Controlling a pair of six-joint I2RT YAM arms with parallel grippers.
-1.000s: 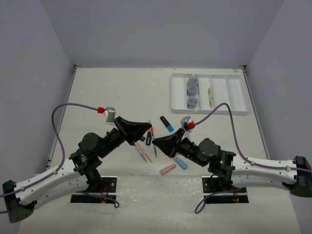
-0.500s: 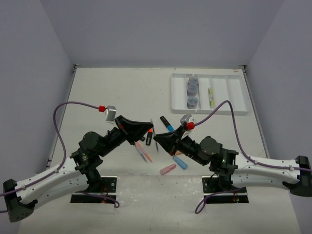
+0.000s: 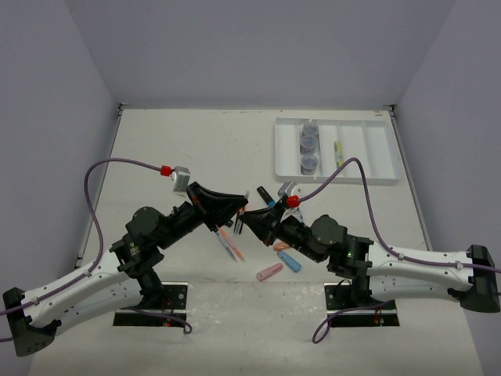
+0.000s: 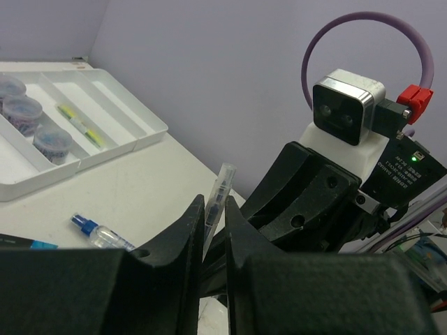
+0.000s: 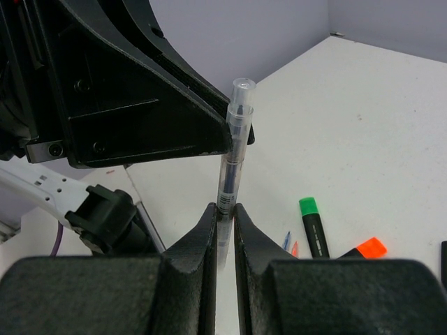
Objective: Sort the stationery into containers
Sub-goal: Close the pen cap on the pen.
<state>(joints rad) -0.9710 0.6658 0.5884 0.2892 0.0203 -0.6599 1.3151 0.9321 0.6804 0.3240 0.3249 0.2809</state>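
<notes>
The pen (image 5: 230,153) is clear, with dark ink inside, and hangs in the air over the middle of the surface (image 3: 196,149), caught between both my arms. My right jaws are closed to a narrow slit on its lower barrel. My left jaws are pinched just as tight higher up, so the capped end (image 4: 222,178) sticks out past their tips. The two sets of jaws meet nearly tip to tip, left arm from the left, right arm from the right.

Under them lie a green highlighter (image 5: 314,227) and an orange one (image 5: 367,248). A blue one (image 3: 268,200) lies just beyond. Two thin pens (image 3: 229,244) lie on the near left. Nearer, toward the right, are an orange capsule (image 3: 282,246), a blue capsule (image 3: 290,261) and a pink capsule (image 3: 269,271). A small bottle (image 4: 101,235) lies close by.

Far right sits the tray (image 3: 376,157). Three jars (image 3: 309,145) line one compartment, and a green pen (image 3: 339,155) lies one compartment to their right.
</notes>
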